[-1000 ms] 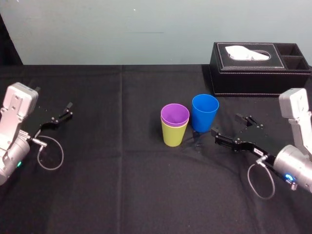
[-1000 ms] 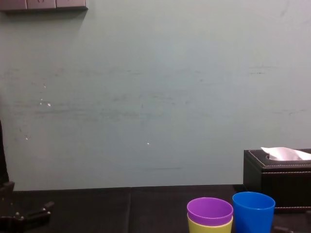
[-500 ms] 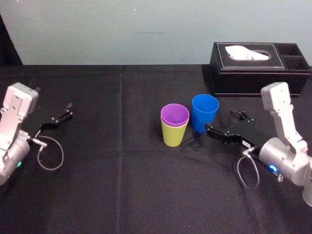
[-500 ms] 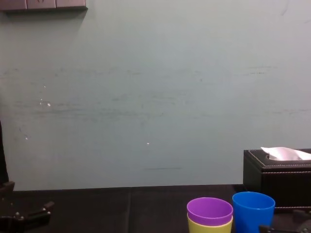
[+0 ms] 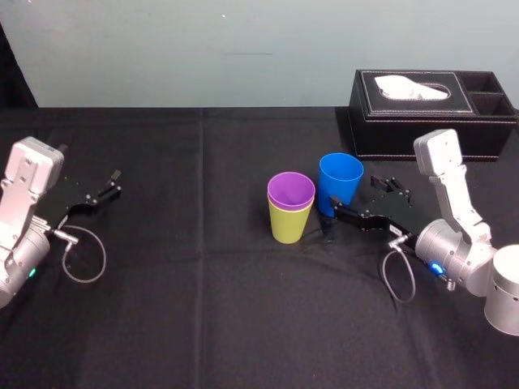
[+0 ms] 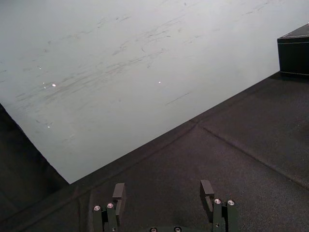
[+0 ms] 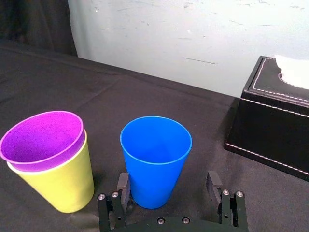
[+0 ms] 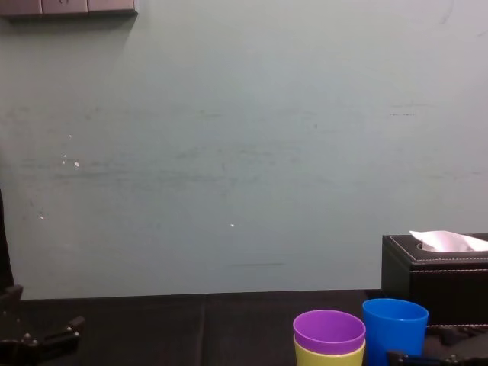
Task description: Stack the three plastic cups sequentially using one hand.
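The purple cup (image 5: 290, 191) sits down inside the yellow-green cup (image 5: 288, 224) and hides its inside, while in the chest view the bottom edge cuts off both of them and the blue cup (image 8: 394, 328), and the right edge clips the tissue box (image 8: 435, 267).

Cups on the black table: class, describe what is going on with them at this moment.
The right gripper is open around the lower part of the blue cup, one finger on each side, not closed on it. The blue cup stands upright on the table beside the other two: the purple cup sits nested inside the yellow-green cup. The left gripper rests open at the table's left side, away from the cups.
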